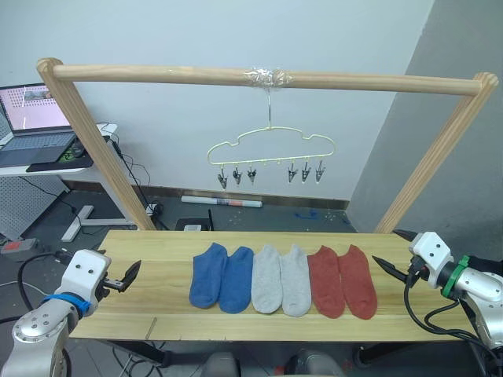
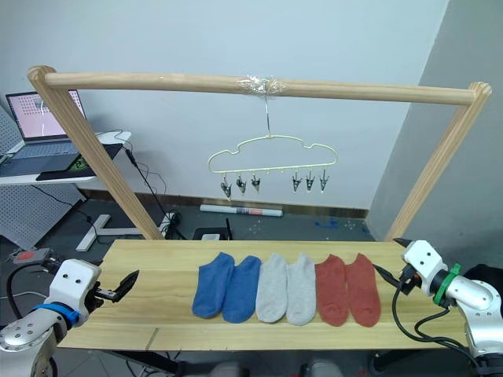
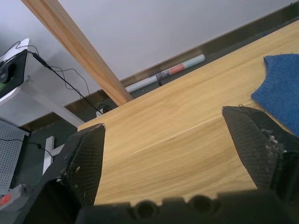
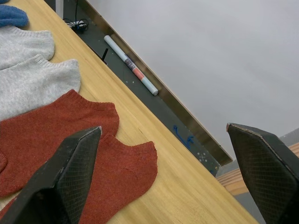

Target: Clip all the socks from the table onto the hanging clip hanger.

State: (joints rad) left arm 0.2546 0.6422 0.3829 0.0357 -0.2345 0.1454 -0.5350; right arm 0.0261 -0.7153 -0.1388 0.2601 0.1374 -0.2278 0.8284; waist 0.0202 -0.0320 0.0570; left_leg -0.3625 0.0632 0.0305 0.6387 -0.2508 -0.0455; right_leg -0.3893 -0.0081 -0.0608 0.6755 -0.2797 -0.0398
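Several socks lie in a row on the table (image 1: 157,314): two blue socks (image 1: 222,276) at the left, two light grey socks (image 1: 281,280) in the middle, two rust red socks (image 1: 342,281) at the right. Above them the clip hanger (image 1: 271,149) hangs by its hook from a wooden rail, its grey clips (image 1: 236,174) bare. My left gripper (image 1: 130,276) is open over the table's left end, well left of the blue socks. My right gripper (image 1: 391,268) is open at the table's right end, just right of the rust red socks (image 4: 88,154).
A thick wooden rail (image 1: 259,77) on two slanted posts (image 1: 98,149) frames the table. A laptop (image 1: 31,126) sits on a side desk at the far left. A rolled tube (image 1: 222,202) lies on the floor behind the table.
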